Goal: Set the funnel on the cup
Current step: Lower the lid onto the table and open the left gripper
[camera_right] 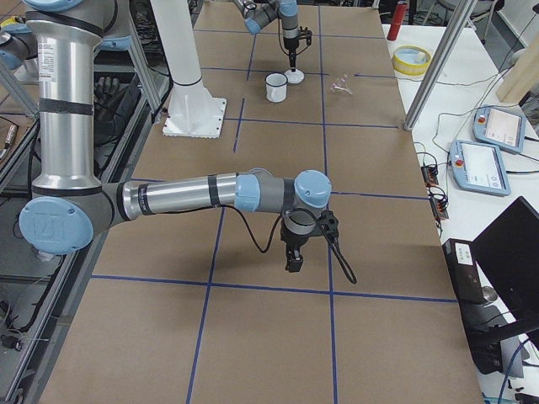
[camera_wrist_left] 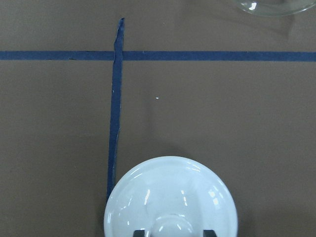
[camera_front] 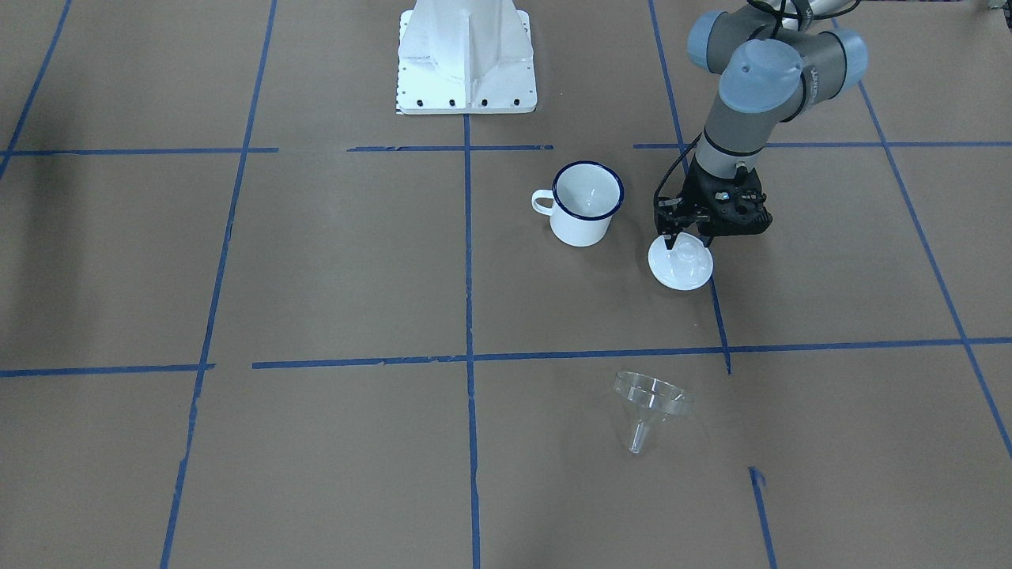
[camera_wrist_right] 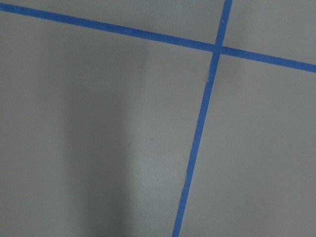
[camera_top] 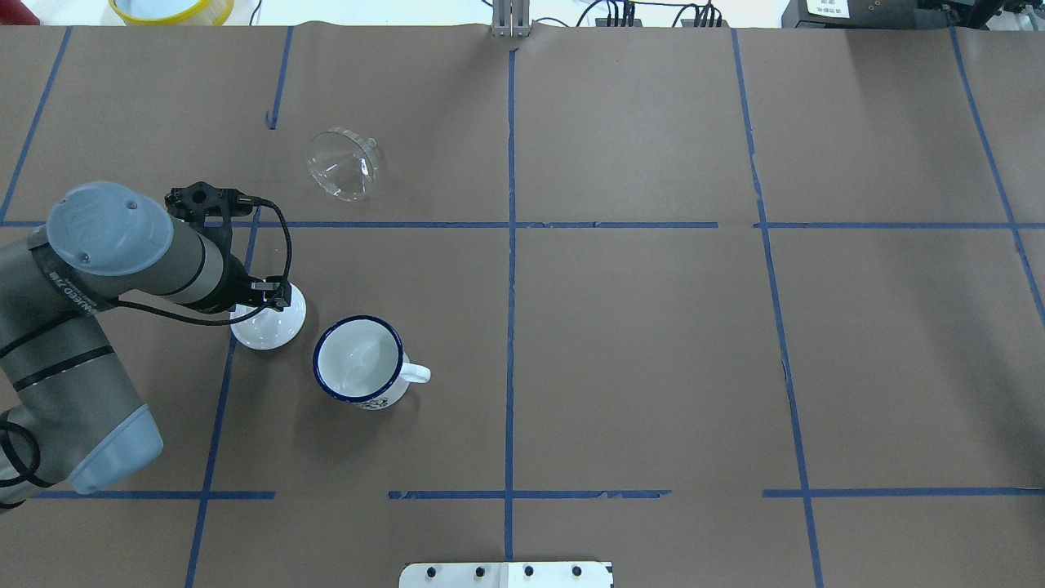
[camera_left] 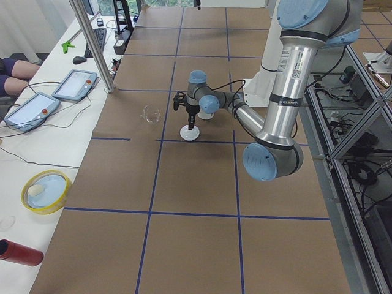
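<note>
The clear funnel [camera_front: 652, 399] lies on its side on the brown table, apart from everything; it also shows in the overhead view [camera_top: 343, 163], and its rim shows at the top of the left wrist view [camera_wrist_left: 269, 6]. The white mug with the blue rim [camera_front: 587, 201] stands upright and empty [camera_top: 359, 363]. My left gripper [camera_front: 686, 241] is right over a white domed lid [camera_front: 680, 269] beside the mug. Its jaws stand slightly apart on either side of the lid's knob [camera_wrist_left: 171, 227]. My right gripper [camera_right: 293, 263] hangs over bare table far from these things; I cannot tell its state.
The lid [camera_top: 273, 322] rests on the table beside the mug. The robot's white base plate [camera_front: 466, 87] is behind the mug. Blue tape lines cross the brown table. A yellow bowl [camera_top: 171, 8] sits past the far edge.
</note>
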